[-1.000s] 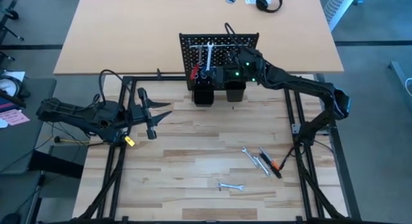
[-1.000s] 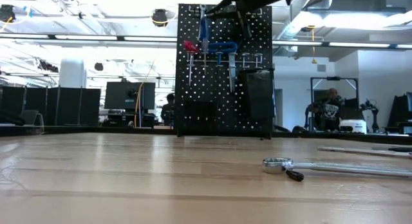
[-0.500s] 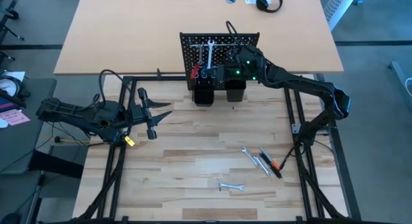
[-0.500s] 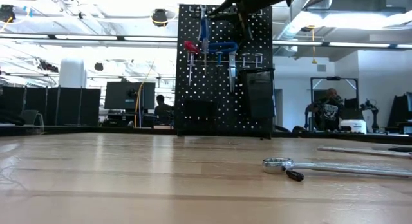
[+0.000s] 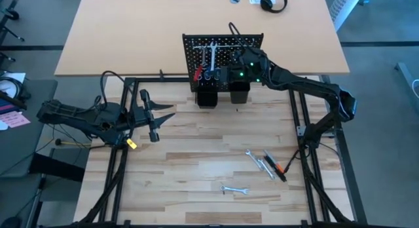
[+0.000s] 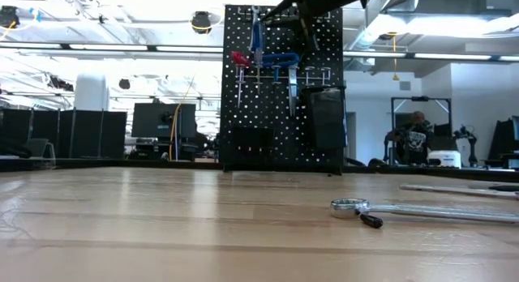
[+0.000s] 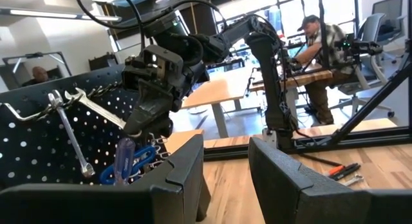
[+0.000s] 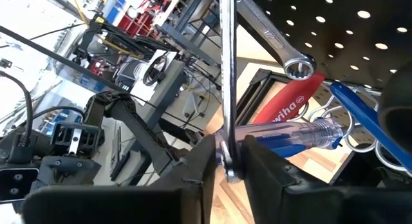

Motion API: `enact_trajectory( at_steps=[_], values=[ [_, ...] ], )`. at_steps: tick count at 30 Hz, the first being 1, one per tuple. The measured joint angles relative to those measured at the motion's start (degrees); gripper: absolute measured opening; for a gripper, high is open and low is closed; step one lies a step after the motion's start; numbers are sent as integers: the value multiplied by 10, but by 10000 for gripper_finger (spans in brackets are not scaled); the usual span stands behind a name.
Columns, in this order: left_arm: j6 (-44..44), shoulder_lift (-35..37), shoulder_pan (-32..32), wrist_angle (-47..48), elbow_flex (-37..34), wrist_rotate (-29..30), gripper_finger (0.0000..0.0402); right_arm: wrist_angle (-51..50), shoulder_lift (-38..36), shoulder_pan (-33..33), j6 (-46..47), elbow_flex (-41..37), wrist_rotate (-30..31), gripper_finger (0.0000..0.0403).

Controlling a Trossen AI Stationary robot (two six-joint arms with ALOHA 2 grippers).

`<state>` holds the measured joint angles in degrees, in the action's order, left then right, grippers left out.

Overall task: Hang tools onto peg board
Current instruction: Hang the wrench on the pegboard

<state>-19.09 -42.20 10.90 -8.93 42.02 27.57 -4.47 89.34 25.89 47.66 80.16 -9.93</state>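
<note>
1. Right wrist view alone shows a slim silver wrench between the right gripper's slightly parted jaws, beside a red-handled tool.
2. High view: right arm reaches to the upright black perforated peg board at the table's far edge.
3. Left gripper waits at left, jaws apart, empty.
4. Loose silver wrenches lie near right.

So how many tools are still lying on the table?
4 that I can tell: a small wrench near the front edge, plus two silver wrenches and an orange-and-black tool clustered at right; overlaps may hide more.
</note>
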Motion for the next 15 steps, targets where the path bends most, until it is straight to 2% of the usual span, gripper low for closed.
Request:
enact_trajectory(
  at_steps=[15],
  values=[
    [0,0,0,4,0,0,115,0,0,-7,-31,0,-10,189]
  ],
)
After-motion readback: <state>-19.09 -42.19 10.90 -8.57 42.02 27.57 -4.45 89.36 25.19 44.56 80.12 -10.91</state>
